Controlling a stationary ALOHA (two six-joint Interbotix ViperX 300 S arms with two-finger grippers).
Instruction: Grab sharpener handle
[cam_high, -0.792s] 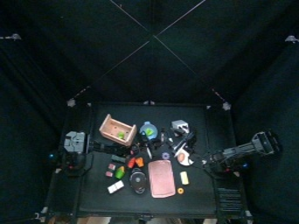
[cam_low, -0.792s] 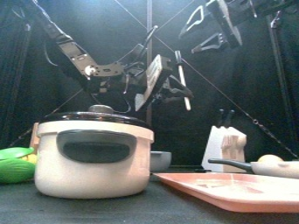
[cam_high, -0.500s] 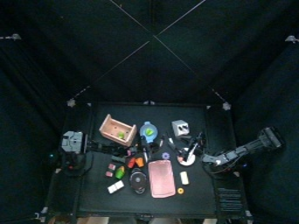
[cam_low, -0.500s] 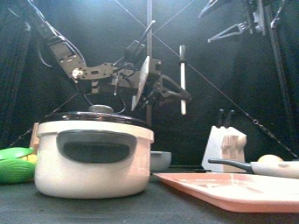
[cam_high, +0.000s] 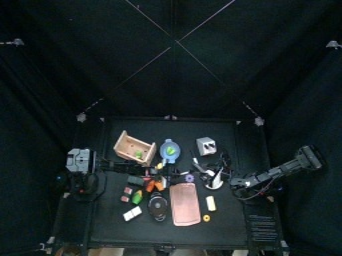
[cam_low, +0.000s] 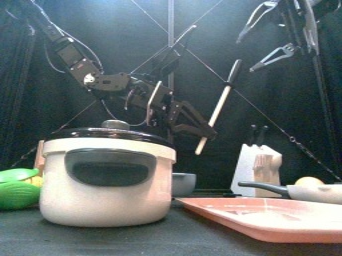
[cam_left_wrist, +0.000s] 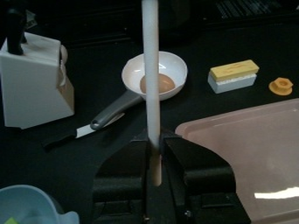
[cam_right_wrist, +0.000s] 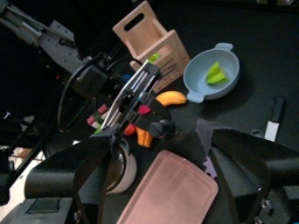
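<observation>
Gripping the sharpener rod (cam_left_wrist: 151, 79) in the left end effector (cam_left_wrist: 153, 156), pan (cam_left_wrist: 149, 80), knife block (cam_left_wrist: 31, 79), pink tray (cam_left_wrist: 251, 153) beneath, right end effector (cam_right_wrist: 163, 175) wide open, empty.

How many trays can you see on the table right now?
1. A pink tray lies at the table's front edge, right of the white lidded pot in the front view. Others could be hidden behind the clutter.

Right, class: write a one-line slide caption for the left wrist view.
Left gripper holds a pale sharpening rod upright above a small pan, knife block and pink tray.
</observation>
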